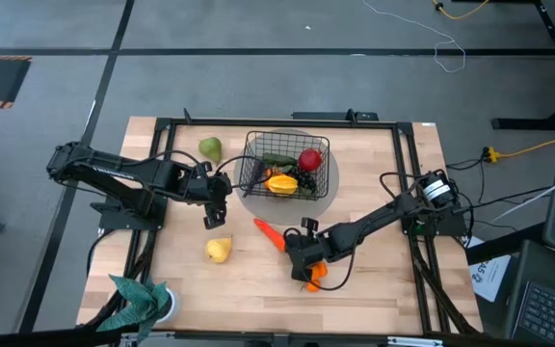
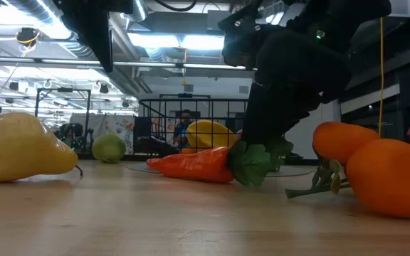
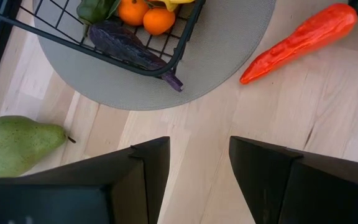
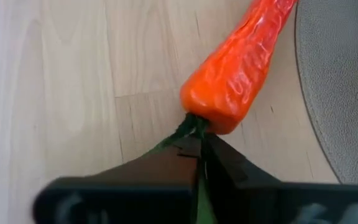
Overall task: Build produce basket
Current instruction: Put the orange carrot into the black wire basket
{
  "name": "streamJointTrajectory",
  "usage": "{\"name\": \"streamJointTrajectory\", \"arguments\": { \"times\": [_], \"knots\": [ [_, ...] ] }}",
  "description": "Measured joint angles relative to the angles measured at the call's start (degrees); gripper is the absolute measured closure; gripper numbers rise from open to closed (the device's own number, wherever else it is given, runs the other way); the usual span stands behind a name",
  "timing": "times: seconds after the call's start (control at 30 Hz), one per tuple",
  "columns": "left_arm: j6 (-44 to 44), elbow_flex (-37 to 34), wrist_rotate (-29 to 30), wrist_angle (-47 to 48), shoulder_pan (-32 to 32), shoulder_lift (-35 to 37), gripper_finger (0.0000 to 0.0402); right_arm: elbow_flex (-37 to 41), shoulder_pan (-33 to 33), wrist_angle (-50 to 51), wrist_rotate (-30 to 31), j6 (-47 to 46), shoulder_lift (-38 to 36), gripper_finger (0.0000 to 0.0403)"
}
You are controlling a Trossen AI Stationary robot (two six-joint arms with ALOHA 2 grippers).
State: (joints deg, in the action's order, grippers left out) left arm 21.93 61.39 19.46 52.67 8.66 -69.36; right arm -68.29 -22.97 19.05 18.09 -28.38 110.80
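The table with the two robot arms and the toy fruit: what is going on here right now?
The right gripper has shut on the green leafy top of the carrot, which lies on the table just off the round grey mat. The basket sits on that mat and already holds several pieces. The left gripper hangs open over bare wood beside the mat. A green pear, a yellow pear and small oranges lie outside the basket.

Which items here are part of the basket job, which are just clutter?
Job: basket, carrot with right gripper shut on its green top, yellow pear, green pear, oranges, left gripper open.
Clutter: teal plant, grey mat.
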Motion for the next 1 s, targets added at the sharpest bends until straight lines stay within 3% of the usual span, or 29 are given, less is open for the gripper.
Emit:
{"name": "streamJointTrajectory", "arguments": {
  "times": [0.17,0.43,0.73,1.0],
  "knots": [
    [0.00,0.00,0.00,0.02,0.00,0.00,0.0247,-0.06,-0.83,0.09,2.84,-0.66,0.00,0.0401],
    [0.00,0.00,0.01,0.02,0.01,0.00,0.0247,-7.59,-4.69,2.26,17.66,5.02,-0.04,0.0403],
    [0.00,0.00,0.01,0.00,-0.02,0.00,0.0247,-21.43,-9.03,13.90,41.08,13.69,-0.11,0.0403],
    [0.00,0.00,-0.02,0.02,-0.01,0.00,0.0247,-30.24,-8.86,32.21,50.03,13.60,-0.11,0.0403]
  ]
}}
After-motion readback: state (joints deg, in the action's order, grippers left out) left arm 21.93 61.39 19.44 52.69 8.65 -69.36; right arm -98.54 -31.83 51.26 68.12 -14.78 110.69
